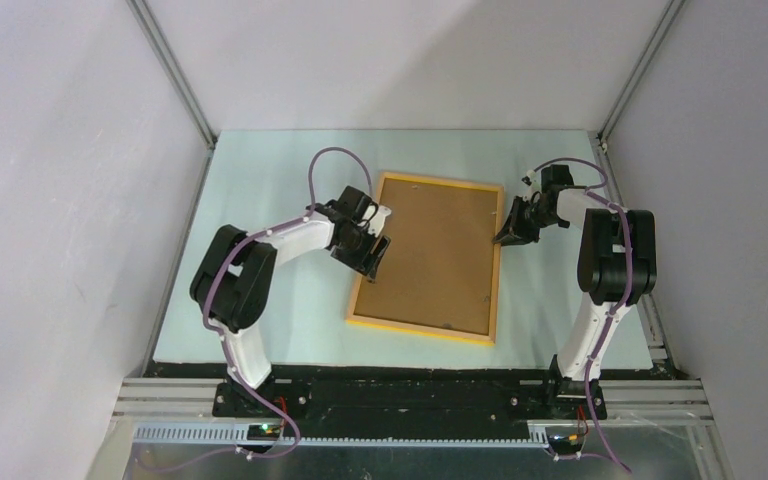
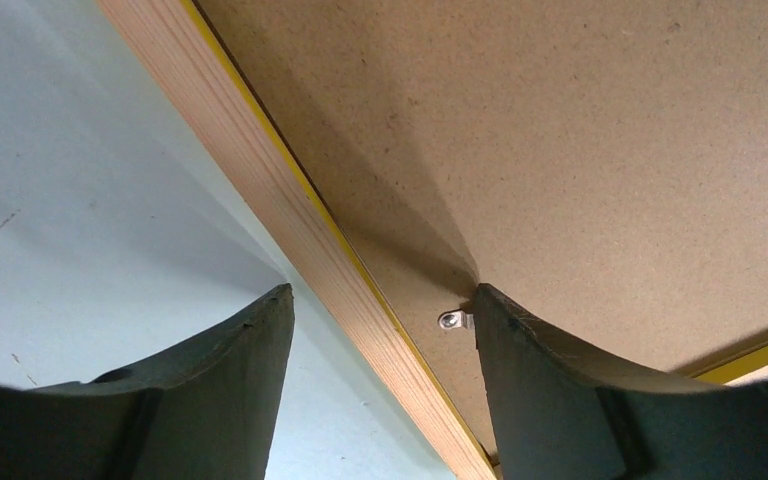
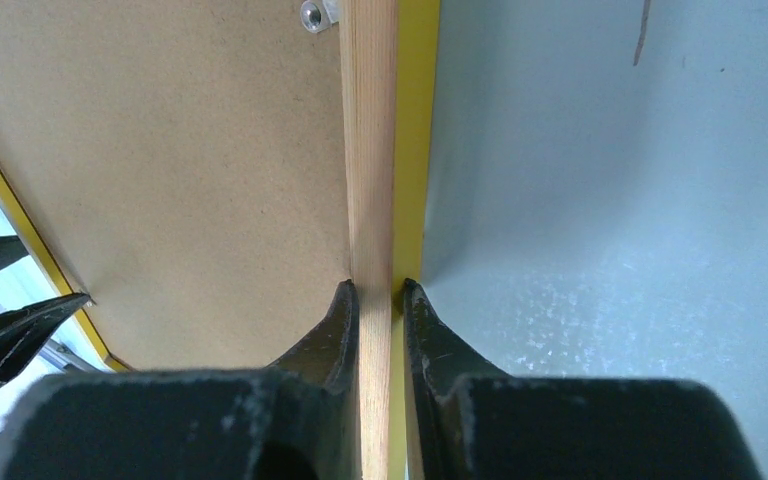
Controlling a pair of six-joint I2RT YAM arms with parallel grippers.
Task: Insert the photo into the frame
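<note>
Though backing [image 1: 430, 255] looks like fibreboard, frame [image 1: 420, 330] is woodgrained.

My left arm [image 1: 295, 238] and right arm [image 1: 587, 338] have white link shells and bulky black joint housings. A purple cable [image 1: 332, 153] runs along each. The left gripper [image 2: 380, 292] and right gripper [image 3: 378, 287] carry matte black fingers [image 2: 232, 372], broad below, tapering to thin tips.

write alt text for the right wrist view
The right gripper pinches the frame by its thin wooden rail, one dark finger on each side. Brown backing board fills the left, pale table the right.
</note>
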